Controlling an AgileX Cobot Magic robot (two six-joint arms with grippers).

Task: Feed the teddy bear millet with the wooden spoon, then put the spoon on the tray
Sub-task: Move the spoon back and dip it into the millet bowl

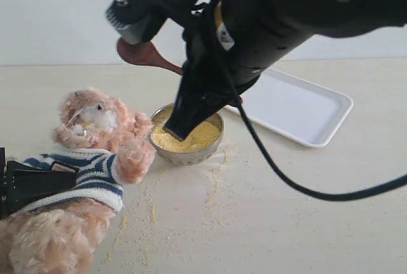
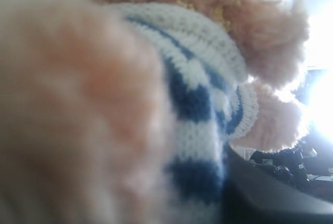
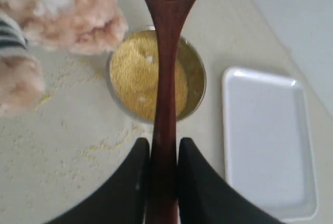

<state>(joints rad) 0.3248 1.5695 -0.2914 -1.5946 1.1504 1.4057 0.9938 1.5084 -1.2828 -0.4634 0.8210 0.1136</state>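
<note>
- While the right pincer (image 3: 164,144) clamps the wooden spoon (image 3: 166,78) by its handle above the millet (image 3: 136,73), a tilt would spill no grains onto the speckled table (image 1: 286,223), as the spoon looks empty.
- The teddy bear (image 1: 95,128) lies slumped beside the steel bowl (image 1: 191,154); the spoon may miss its muzzle.
- The left pincer (image 1: 25,185) presses into the sweater; whether it grips, I cannot tell.
- The tray (image 1: 299,105) lies just beyond the bowl.

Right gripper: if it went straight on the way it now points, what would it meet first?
Probably the millet in the steel bowl, just under the right gripper; perhaps the bowl's rim instead, as depth is unclear.
</note>
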